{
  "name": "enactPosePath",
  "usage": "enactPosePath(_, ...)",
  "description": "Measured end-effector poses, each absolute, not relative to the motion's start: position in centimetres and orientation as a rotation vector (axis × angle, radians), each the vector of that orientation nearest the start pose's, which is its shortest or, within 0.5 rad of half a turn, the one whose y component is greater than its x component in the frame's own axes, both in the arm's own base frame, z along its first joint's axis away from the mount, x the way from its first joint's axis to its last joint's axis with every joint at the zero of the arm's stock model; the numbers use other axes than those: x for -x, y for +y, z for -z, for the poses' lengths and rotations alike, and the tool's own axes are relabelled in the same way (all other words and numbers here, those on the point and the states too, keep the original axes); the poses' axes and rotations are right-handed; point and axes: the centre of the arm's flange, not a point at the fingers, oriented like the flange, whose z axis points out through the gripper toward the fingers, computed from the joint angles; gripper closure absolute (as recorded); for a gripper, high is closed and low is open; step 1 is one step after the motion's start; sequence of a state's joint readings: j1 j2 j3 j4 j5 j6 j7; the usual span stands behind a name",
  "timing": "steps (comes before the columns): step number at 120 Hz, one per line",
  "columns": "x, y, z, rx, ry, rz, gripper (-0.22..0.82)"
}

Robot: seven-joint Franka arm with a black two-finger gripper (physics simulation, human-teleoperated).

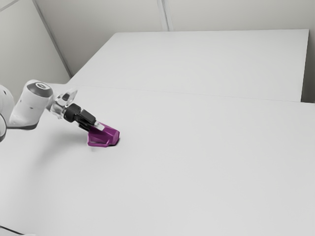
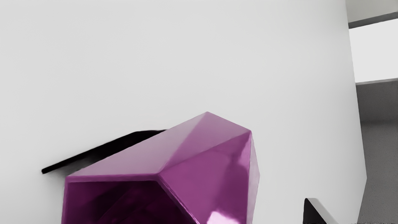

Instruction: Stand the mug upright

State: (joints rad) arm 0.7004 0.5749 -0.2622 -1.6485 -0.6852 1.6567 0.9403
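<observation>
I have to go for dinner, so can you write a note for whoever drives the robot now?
Gripper: looks open, right at the mug. One fingertip stands apart from the mug's side in the wrist view; I can't tell where the other one is.
Mug: purple, lying on its side on the table, its mouth toward the gripper.
Done: the gripper is at the mug.
Left: get a good grip, tip the mug up onto its base, let go. I'd check both fingertips before closing.
</observation>
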Motion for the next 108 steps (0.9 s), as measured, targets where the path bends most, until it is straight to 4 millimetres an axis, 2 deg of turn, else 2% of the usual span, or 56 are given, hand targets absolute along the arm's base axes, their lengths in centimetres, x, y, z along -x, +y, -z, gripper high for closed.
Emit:
enactPosePath(16, -58.9, 22.5, -29.7, -2.146, -0.281, -0.130, 0.59)
enactPosePath(30, -58.9, 22.2, -30.0, -2.132, -0.295, -0.132, 0.68)
enactPosePath(53, -59.1, 21.5, -30.6, -2.129, -0.319, -0.137, 0.75)
enactPosePath(65, -59.3, 20.8, -32.6, -2.162, -0.355, -0.150, 0.76)
enactPosePath(75, -59.4, 19.0, -34.7, -2.216, -0.417, -0.148, 0.77)
enactPosePath(87, -59.1, 15.6, -37.0, -2.314, -0.526, -0.124, 0.77)
enactPosePath(108, -58.3, 10.4, -38.5, -2.484, -0.692, -0.090, 0.78)
